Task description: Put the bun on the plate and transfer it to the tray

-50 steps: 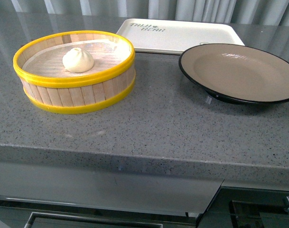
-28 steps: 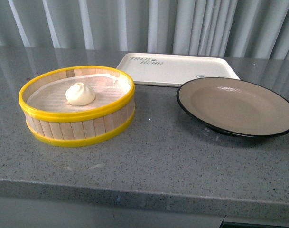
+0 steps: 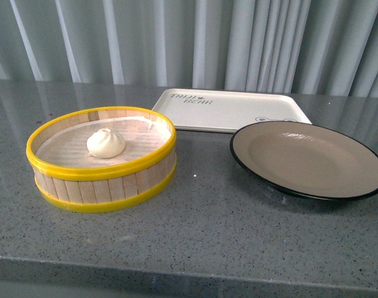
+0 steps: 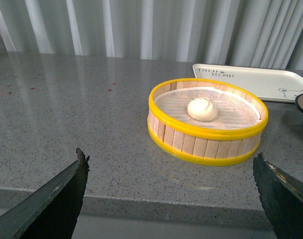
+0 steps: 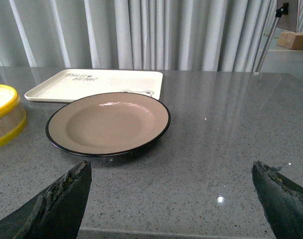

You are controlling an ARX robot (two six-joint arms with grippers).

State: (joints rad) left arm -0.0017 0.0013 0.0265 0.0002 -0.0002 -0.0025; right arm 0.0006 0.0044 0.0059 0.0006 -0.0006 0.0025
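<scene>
The white pleated bun [image 3: 105, 143] [image 4: 202, 108] lies inside the yellow-rimmed wooden steamer basket [image 3: 102, 186] [image 4: 206, 144] on the left of the counter. To its right stands the empty taupe plate [image 3: 356, 186] [image 5: 156, 107] with a black rim. Behind both lies the cream-white tray [image 3: 238, 110] [image 5: 91, 82] [image 4: 260, 79] with dark lettering. My left gripper [image 4: 171, 172] is open near the counter's front edge, short of the basket. My right gripper [image 5: 171, 177] is open in front of the plate. Neither arm shows in the front view.
The grey speckled counter [image 3: 213, 236] has a front edge [image 4: 166, 201] close to both grippers. Grey curtains [image 3: 195, 43] hang behind. A stand and a cardboard box [image 5: 294, 40] are at the far right in the right wrist view.
The front view has tilted upward: the counter's front face and drawers have dropped out of sight and the curtains have come into view. The bun, plate and tray have not moved on the counter.
</scene>
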